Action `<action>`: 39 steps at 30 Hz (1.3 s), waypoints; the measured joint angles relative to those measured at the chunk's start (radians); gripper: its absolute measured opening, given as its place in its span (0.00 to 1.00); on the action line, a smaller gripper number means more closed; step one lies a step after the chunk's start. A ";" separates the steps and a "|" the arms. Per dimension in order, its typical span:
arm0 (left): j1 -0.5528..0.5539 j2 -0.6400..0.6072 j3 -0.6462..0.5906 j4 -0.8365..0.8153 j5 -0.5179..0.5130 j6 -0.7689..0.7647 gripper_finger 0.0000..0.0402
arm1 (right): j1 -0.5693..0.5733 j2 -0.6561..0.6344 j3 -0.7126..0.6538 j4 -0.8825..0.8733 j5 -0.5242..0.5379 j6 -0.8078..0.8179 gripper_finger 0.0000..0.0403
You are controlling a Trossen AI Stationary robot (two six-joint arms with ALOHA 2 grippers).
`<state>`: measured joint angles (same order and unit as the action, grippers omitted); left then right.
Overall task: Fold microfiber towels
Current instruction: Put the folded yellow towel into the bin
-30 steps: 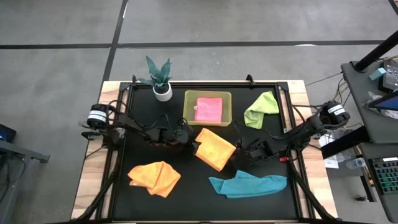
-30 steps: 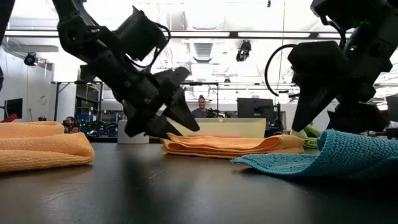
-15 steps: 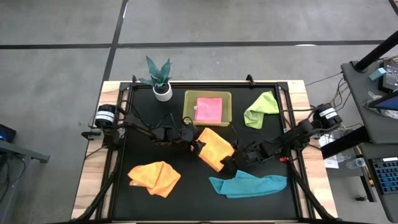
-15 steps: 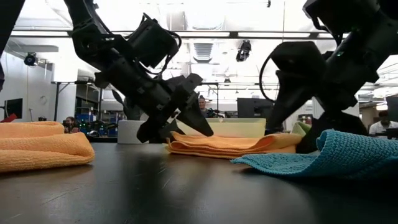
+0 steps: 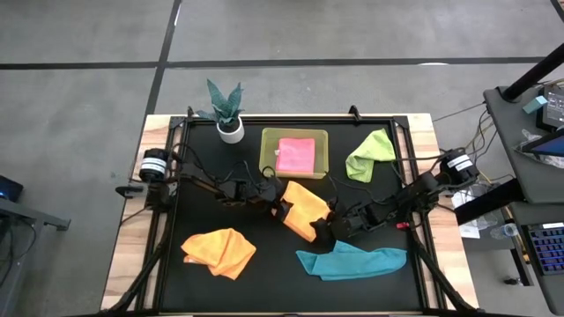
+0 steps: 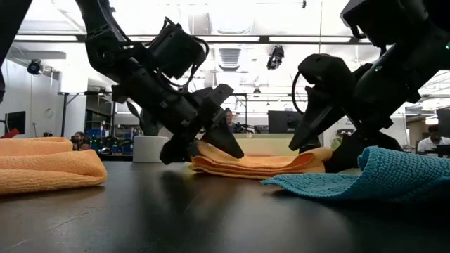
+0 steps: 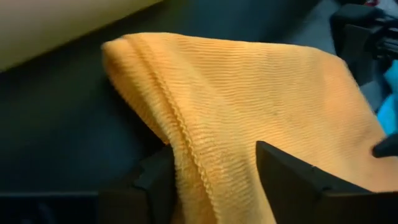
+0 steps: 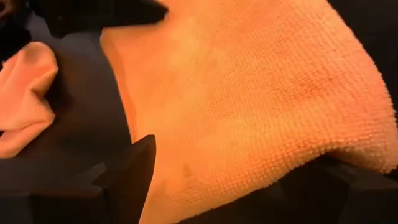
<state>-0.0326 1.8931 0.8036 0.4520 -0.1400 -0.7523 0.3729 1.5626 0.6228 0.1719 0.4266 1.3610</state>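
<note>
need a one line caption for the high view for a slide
Left gripper and right gripper flank the central orange towel on the black table, among other towels.

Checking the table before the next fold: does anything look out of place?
Nothing spilled or damaged. Only the pink towel lies folded in the bin; the teal, green and loose orange towel lie rumpled.

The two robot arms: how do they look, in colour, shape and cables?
Both arms are black, thin and jointed. Each carries a round black-and-white cylinder near the table's side edge. Loose black cables run along them. The left gripper and the right gripper each end in two dark, blocky fingers. A small red spot shows on the right arm.
</note>
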 joint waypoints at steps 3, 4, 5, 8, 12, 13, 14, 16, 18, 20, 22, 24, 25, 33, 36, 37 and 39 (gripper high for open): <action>-0.005 0.022 0.015 0.020 0.019 0.000 0.38 | 0.000 0.010 0.000 0.004 0.023 0.005 0.75; -0.005 0.023 0.017 0.017 0.023 0.000 0.35 | 0.000 0.015 0.000 0.006 0.029 0.007 0.75; -0.006 0.024 0.017 0.016 0.024 0.000 0.32 | 0.000 0.020 0.001 0.008 0.036 0.007 0.75; -0.006 0.022 0.015 0.013 0.024 0.000 0.24 | 0.000 0.031 0.006 0.012 0.050 0.009 0.75; -0.006 0.022 0.012 0.009 0.025 0.000 0.13 | 0.000 0.039 0.006 0.025 0.057 0.008 0.73; -0.006 0.022 0.011 0.009 0.025 0.000 0.10 | 0.000 0.041 0.006 0.026 0.059 0.006 0.71; -0.007 0.022 0.011 0.009 0.024 0.000 0.07 | 0.000 0.041 0.006 0.025 0.059 0.000 0.67; -0.007 0.022 0.011 0.008 0.024 0.001 0.02 | 0.000 0.042 0.005 0.023 0.058 -0.005 0.56; -0.007 0.022 0.011 0.008 0.024 0.002 0.02 | -0.001 0.043 0.005 0.021 0.053 -0.011 0.44; -0.007 0.022 0.011 0.009 0.024 0.008 0.02 | 0.000 0.043 0.004 0.021 0.051 -0.011 0.33; -0.008 0.022 0.011 0.009 0.024 0.016 0.02 | 0.000 0.043 0.004 0.021 0.044 -0.016 0.23; -0.009 0.022 0.011 0.009 0.023 0.029 0.01 | 0.001 0.043 0.004 0.021 0.043 -0.039 0.14; -0.009 0.022 0.011 0.009 0.023 0.030 0.01 | 0.002 0.040 0.004 0.021 0.044 -0.052 0.10; -0.015 -0.017 0.008 -0.010 0.023 0.085 0.00 | 0.002 0.006 0.012 0.042 0.049 -0.147 0.03; -0.015 -0.061 0.005 -0.007 0.023 0.100 0.00 | 0.002 -0.018 0.021 0.042 0.053 -0.190 0.03; -0.015 -0.077 0.005 0.000 0.022 0.111 0.00 | 0.002 -0.027 0.022 0.041 0.058 -0.207 0.03; -0.015 -0.107 0.006 -0.002 0.014 0.133 0.00 | -0.001 -0.050 0.027 0.041 0.076 -0.240 0.03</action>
<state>-0.0479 1.7863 0.8097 0.4504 -0.1259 -0.6197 0.3720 1.5125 0.6498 0.2126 0.5026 1.1205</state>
